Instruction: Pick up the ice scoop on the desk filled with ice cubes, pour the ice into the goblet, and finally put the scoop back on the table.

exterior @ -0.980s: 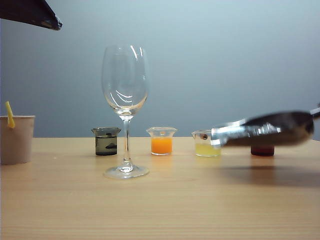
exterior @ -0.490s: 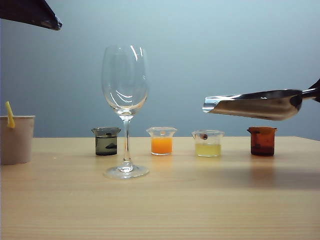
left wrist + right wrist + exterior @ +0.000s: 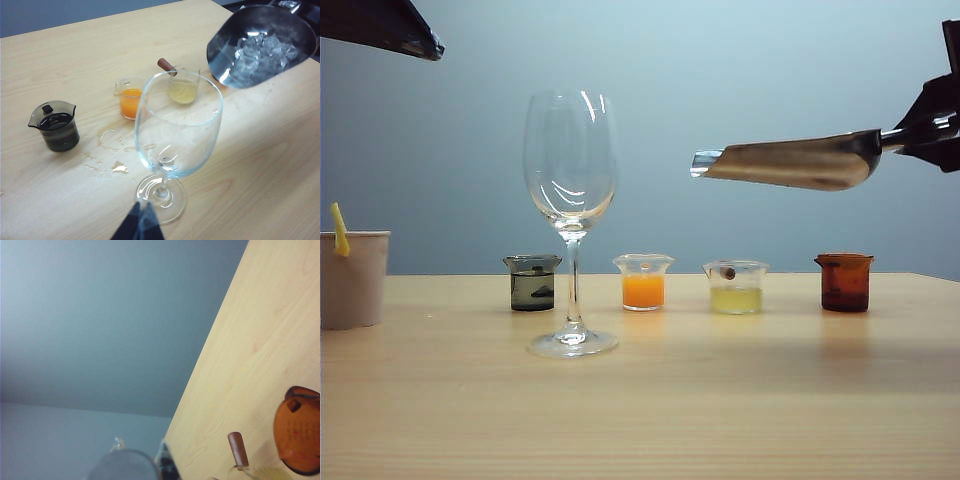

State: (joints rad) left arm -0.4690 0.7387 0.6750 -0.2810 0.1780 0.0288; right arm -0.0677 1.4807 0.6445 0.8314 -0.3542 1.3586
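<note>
The goblet (image 3: pixel 570 160) stands upright on the table (image 3: pixel 720 400), its bowl (image 3: pixel 177 125) holding no ice. The silver ice scoop (image 3: pixel 790 165) hangs nearly level in the air to the right of the bowl, mouth toward it, with a gap between them. Ice cubes (image 3: pixel 260 52) fill its trough (image 3: pixel 222 47). My right gripper (image 3: pixel 923 132) is shut on the scoop's handle at the right edge; the right wrist view shows mostly the wall and table, with a grey rounded shape (image 3: pixel 125 467) and a dark fingertip (image 3: pixel 167 465). My left gripper (image 3: pixel 142 212) is shut, high up to the left of the goblet, and holds nothing.
Behind the goblet stand small beakers: dark (image 3: pixel 532 283), orange (image 3: pixel 643 283), pale yellow (image 3: pixel 735 288) and brown (image 3: pixel 844 283). A paper cup with a yellow straw (image 3: pixel 352 280) is at the far left. Spilled drops (image 3: pixel 112 150) lie near the goblet.
The right gripper has lifted the scoop from just above the table to the height of the goblet's bowl and carried it left toward the goblet. The left arm has stayed still.
</note>
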